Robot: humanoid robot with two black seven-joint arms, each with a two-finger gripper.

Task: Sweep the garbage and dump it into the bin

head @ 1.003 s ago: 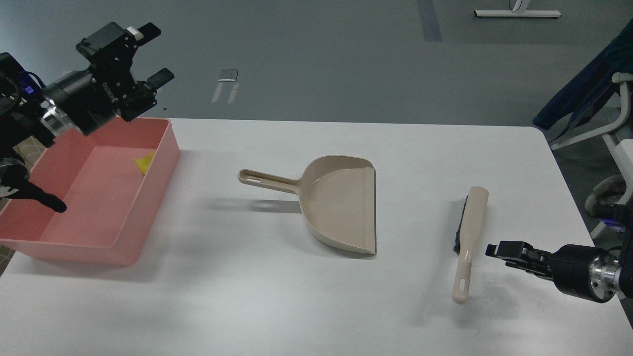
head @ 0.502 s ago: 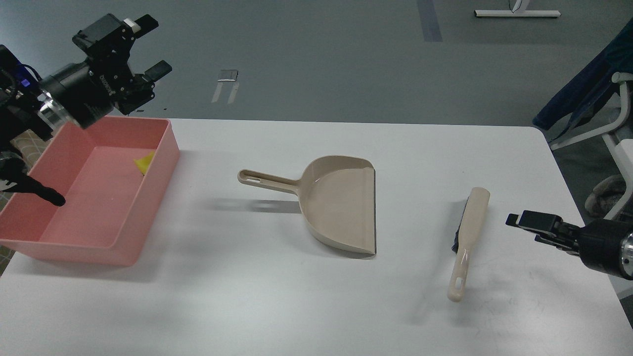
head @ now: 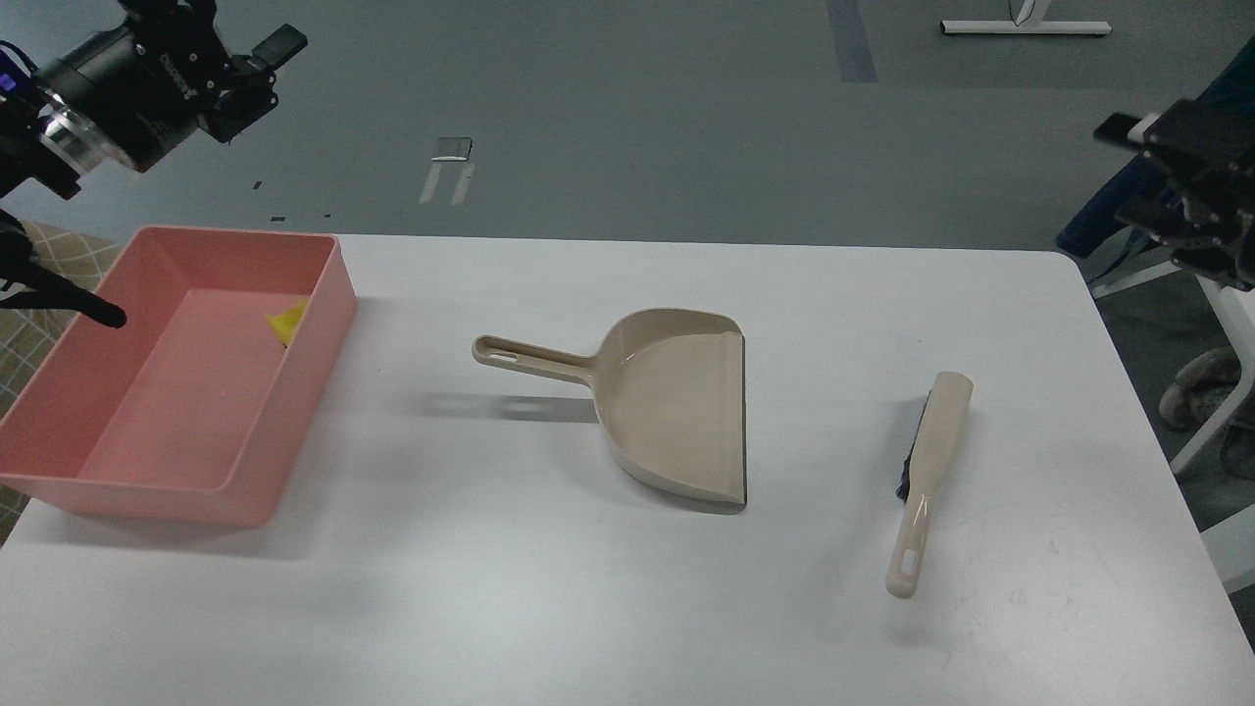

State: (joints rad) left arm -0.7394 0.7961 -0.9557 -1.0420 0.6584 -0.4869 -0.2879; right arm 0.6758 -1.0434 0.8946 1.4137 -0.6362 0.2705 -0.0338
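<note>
Left gripper (head: 245, 29) raised high at the upper left, above the floor beyond the table's far edge. One finger (head: 277, 42) sticking out to the right; the other cut off by the top edge, so cannot tell how far the jaws stand apart. Nothing seen held.

Right gripper (head: 1128, 167) up at the right edge, well above the table (head: 549, 608) and past its far right corner. Two dark fingers, one (head: 1118, 127) above the other, with a clear gap between: jaws spread, holding nothing.

Wide white tabletop, rounded at the far right corner, faint scuffs near the front right. Beyond it a grey floor with a dark stripe (head: 849, 39), a small pale marker (head: 449, 167) and a white frame foot (head: 1025, 27) at the top. At the right, white chair legs (head: 1211, 294) and dark blue cloth (head: 1108, 211).

At the left end of the table, the pink bin (head: 294, 471), shallow, rectangular, resting flat. Inside, against the right wall toward the far end, the yellow garbage (head: 286, 322); the rest of the floor of the bin bare pink. A thin black part (head: 78, 304) of the left arm reaching over the left rim.

Mid-table, the beige dustpan (head: 667, 412), lying flat, handle pointing left, open lip to the right, pan empty. Well apart to the right, the beige brush (head: 927, 480), black bristles on its left side, handle end with its hanging slot toward the front edge.
</note>
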